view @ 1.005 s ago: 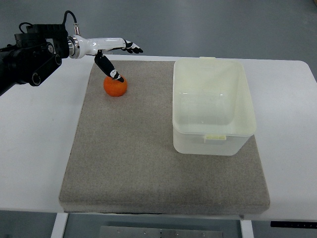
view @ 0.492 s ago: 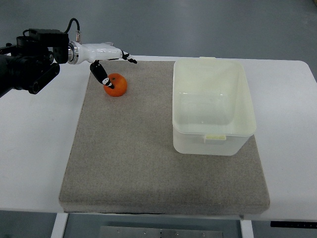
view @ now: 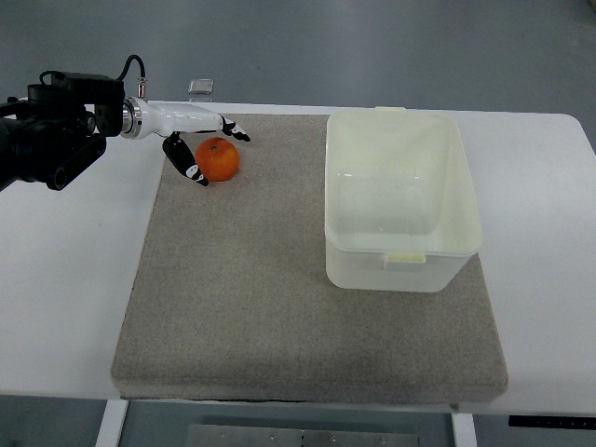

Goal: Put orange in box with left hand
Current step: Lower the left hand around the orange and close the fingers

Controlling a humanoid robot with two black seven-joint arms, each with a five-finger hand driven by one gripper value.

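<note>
The orange (view: 219,159) lies on the grey mat (view: 279,298) near its far left corner. My left hand (view: 212,151) reaches in from the left, white with black fingertips. Its fingers (view: 235,130) stretch along the far side of the orange and its thumb (view: 185,162) hangs down on the near left side, so the hand brackets the fruit loosely without closing on it. The translucent pale box (view: 400,200) stands open and upright on the right part of the mat, with nothing inside. The right arm does not show.
The mat lies on a white table (view: 65,279). A small clear object (view: 200,87) sits at the table's far edge, behind the hand. The black forearm housing (view: 51,130) fills the upper left corner.
My left hand has pulled back to the left and dropped around the orange: the thumb slid off its top to its left side. The orange stays in the same spot.
</note>
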